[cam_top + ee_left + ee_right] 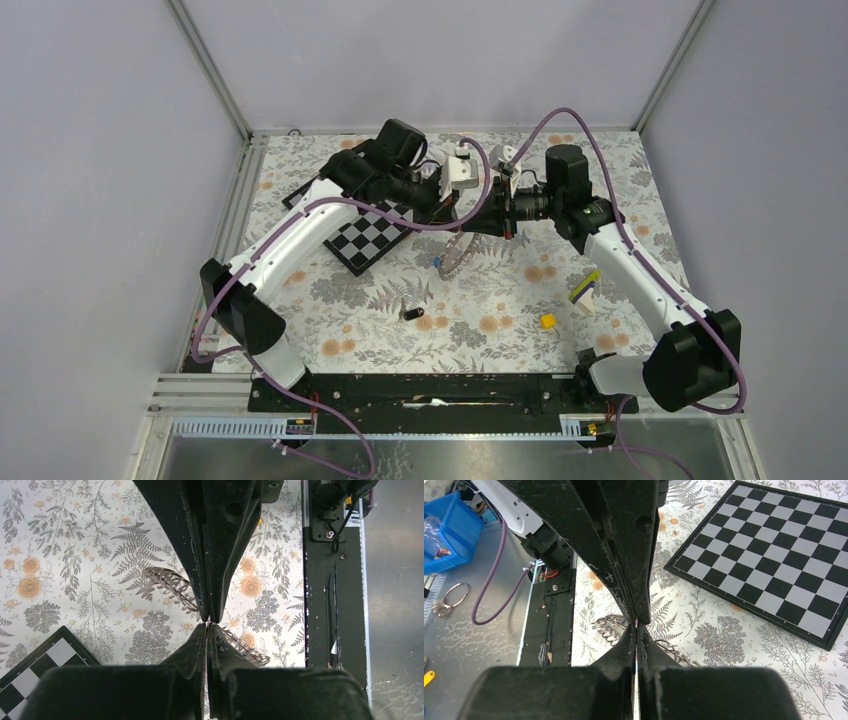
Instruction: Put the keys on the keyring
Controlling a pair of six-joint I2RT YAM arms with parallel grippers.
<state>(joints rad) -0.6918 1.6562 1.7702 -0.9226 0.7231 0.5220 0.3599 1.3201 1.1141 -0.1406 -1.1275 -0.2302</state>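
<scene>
The keyring (457,252), a grey coiled metal loop, hangs above the table's middle, held between both grippers, which meet tip to tip. My left gripper (466,215) is shut on the loop; coils show on both sides of its tips in the left wrist view (170,584). My right gripper (484,221) is shut on it too, with coils showing in the right wrist view (613,626). The blue key (437,262) sits at the loop's lower left edge; I cannot tell whether it is threaded on. The black key (411,314) lies on the flowered cloth nearer the arms.
A chessboard (370,236) lies left of the grippers. A yellow cube (547,321) and a purple-and-lime stick (585,286) lie front right. A black rail (430,390) runs along the near edge. A blue bin (444,530) sits off the table.
</scene>
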